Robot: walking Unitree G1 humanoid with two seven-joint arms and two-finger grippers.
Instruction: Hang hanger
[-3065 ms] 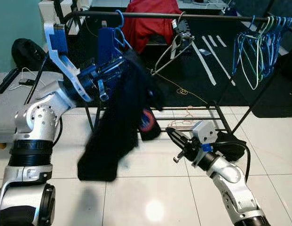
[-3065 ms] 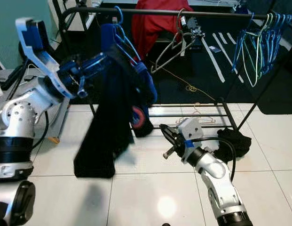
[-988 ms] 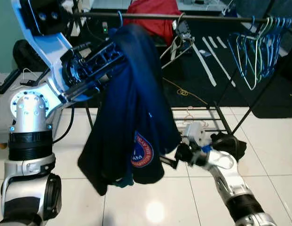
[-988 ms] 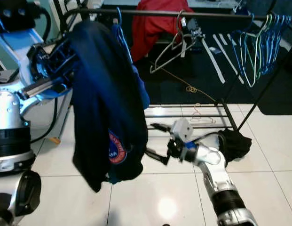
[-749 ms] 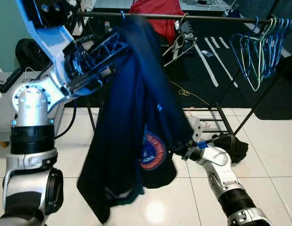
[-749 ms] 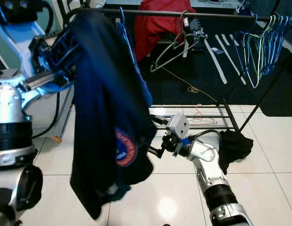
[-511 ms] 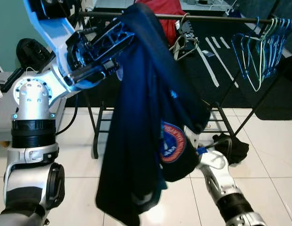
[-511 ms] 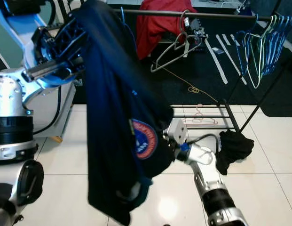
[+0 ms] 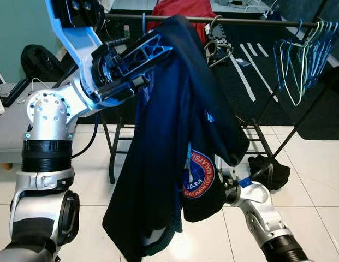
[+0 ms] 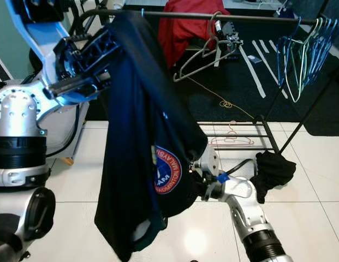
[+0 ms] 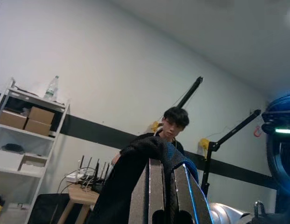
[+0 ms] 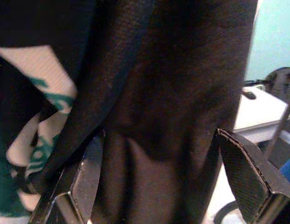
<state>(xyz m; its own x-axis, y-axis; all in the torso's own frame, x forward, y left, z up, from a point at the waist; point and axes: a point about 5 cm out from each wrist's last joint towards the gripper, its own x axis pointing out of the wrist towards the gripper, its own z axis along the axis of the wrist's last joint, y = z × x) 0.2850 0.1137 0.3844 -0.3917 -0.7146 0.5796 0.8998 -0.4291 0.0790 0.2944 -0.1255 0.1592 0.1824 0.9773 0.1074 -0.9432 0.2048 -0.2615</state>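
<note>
Up by the rail point(image 9: 235, 21) — left end effector point(image 9: 158, 52) clamped on navy jacket point(image 9: 174, 142) (right end effector point(image 12: 159, 182) spread against its hem)

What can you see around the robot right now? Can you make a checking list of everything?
Surface: white tiled floor, glossy, meeting a dark carpet behind.
Job's things: dark blue shirt with a round badge, held up near the black rail.
Clutter: red garment behind the rail; empty hangers bunched at its right end; black cloth on the floor.
Grippers: left gripper shut on the shirt, raised high; right gripper open, fingers either side of the shirt's lower fabric.
Cables: thin cord on the carpet.
Surroundings: a person and shelves in the left wrist view.
</note>
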